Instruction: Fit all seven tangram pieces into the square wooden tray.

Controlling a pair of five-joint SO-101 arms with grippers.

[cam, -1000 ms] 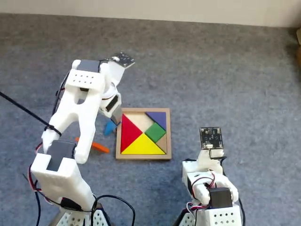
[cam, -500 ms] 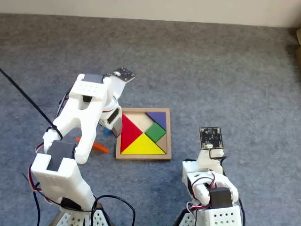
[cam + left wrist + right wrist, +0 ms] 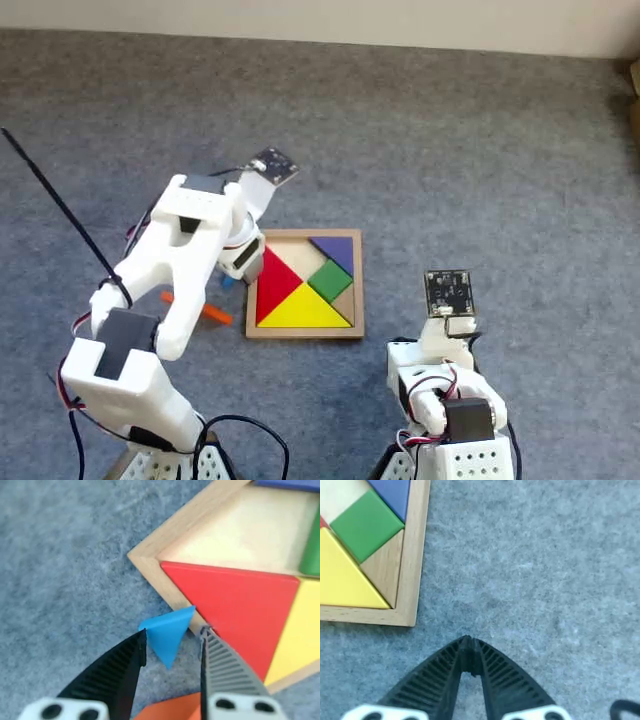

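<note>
Wooden tray (image 3: 303,334) is lying on the carpet, holding five pieces; red triangle (image 3: 272,285) and yellow triangle (image 3: 303,312) are filling about half of it; violet triangle (image 3: 338,250), green square (image 3: 329,280) and small brown triangle are sitting beside them; bare wood is showing in the gap. Orange piece (image 3: 205,311) is waiting outside on the carpet; blue triangle (image 3: 167,632) is lying just beside the rim. My left gripper (image 3: 173,631) is straddling it, spread, seemingly not pinching yet; my right gripper (image 3: 468,647) is resting clenched and empty near the tray; I am judging the job roughly half done.
</note>
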